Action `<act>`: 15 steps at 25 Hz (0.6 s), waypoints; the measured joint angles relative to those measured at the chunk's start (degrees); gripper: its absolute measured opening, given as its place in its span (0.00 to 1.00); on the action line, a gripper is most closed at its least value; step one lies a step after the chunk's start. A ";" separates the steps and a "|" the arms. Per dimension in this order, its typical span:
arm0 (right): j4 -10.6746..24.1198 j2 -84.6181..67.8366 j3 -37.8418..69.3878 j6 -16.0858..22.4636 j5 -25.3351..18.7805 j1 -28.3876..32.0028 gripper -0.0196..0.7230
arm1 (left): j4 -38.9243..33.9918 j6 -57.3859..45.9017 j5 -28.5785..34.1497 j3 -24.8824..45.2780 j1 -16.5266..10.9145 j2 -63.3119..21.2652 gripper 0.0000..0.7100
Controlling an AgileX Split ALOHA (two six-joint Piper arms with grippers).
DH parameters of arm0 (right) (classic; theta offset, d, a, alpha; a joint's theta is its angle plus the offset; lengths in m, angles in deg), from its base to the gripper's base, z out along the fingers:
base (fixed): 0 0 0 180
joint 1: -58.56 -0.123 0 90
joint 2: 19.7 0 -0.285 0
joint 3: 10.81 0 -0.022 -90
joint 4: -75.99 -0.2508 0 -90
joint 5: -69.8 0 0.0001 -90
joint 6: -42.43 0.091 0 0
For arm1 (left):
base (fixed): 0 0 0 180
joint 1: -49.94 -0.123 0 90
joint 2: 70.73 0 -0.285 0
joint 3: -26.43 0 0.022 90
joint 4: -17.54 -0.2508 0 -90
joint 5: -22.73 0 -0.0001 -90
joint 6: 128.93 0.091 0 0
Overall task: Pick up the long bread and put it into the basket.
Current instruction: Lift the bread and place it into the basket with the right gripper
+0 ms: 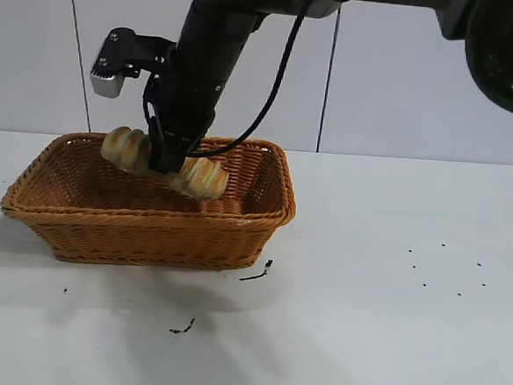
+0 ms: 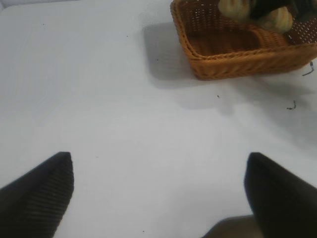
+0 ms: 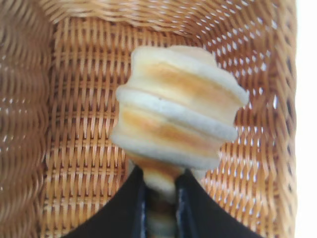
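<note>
The long bread, tan-golden with pale ridges, hangs over the inside of the orange-brown wicker basket. My right gripper is shut on the loaf's middle and holds it above the basket floor, tilted. In the right wrist view the loaf fills the centre, pinched between the black fingers, with the basket weave below it. The left wrist view shows the basket and the loaf far off. My left gripper is open and empty over the bare white table, out of the exterior view.
The white table carries small dark crumbs in front of the basket and scattered specks to its right. A white panelled wall stands behind.
</note>
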 joint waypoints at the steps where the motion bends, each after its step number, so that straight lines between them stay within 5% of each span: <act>1: -0.53 0.00 0.00 0.00 0.09 0.00 0.75 | 0.00 0.00 0.00 0.00 0.00 0.00 0.98; 9: -1.55 -1.69 0.00 2.50 0.45 0.00 0.78 | 0.00 0.00 0.00 0.00 0.00 0.00 0.98; 12: -1.55 -4.59 0.00 8.97 0.19 0.13 0.78 | 0.00 0.00 0.00 0.00 0.00 0.00 0.98; 15: -1.41 -7.74 0.00 20.82 -0.07 0.83 0.78 | 0.00 0.00 0.00 0.00 0.00 0.00 0.98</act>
